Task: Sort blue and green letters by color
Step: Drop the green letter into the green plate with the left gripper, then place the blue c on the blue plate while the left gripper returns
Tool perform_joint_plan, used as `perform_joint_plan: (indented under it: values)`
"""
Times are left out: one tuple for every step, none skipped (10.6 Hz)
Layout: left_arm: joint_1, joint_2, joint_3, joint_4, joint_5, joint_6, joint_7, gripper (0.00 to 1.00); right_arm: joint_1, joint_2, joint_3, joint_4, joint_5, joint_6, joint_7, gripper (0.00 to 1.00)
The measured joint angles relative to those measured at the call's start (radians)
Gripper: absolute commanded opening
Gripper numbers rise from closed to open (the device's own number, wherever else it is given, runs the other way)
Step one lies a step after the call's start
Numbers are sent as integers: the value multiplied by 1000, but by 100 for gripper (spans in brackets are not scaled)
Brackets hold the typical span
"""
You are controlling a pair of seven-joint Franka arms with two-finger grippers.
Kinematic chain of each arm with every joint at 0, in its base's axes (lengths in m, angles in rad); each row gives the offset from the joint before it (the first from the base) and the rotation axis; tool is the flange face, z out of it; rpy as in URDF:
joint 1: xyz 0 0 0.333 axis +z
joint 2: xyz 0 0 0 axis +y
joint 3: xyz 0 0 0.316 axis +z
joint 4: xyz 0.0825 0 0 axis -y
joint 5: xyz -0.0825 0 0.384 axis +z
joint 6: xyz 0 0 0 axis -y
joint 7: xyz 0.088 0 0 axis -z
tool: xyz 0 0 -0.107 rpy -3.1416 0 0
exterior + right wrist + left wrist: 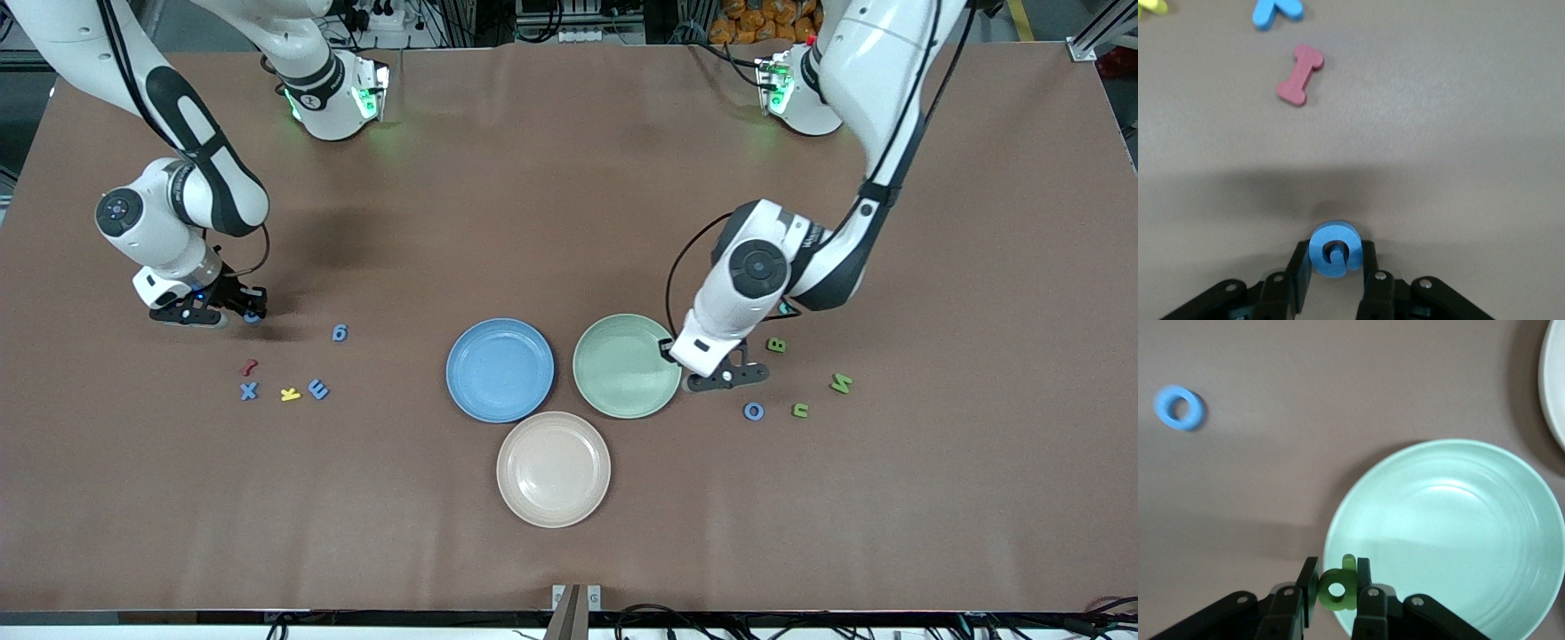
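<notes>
Green letter (1337,590) in left pincer (1336,593)

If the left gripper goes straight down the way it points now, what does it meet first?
Probably the green plate. The left gripper, shut on a green letter, hangs over the plate's rim at the edge toward the left arm's end. Height is unclear, so it may touch the rim or the table just beside it.

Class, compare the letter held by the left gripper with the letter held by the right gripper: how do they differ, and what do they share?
Colour: the left gripper holds a green letter; the right gripper holds a blue letter.
Place: the green letter hangs at the rim of the green plate; the blue letter is over bare table, beside a red letter.
Shape: the green one shows a closed ring; the blue one curls like a hook.
Shared: both are small, chunky, and pinched between two fingers.
</notes>
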Motion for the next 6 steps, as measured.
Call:
perform_joint_plan:
  values:
    - [-20,29,0,18,0,1,-33,0,0,-11,0,19,0,-40,0,22]
    - [-34,48,1,34,0,1,-58,0,0,-38,0,50,1,-123,0,22]
    - [-42,60,1,48,0,1,-76,5,1,-80,2,87,1,-218,2,22]
    - [-47,68,2,56,0,0,-91,99,12,-120,5,116,2,-285,25,22]
    - [-54,79,3,64,0,0,-112,100,49,-145,8,143,3,-314,89,22]
    - [-61,88,5,72,0,0,-126,100,108,-151,10,172,3,-328,178,22]
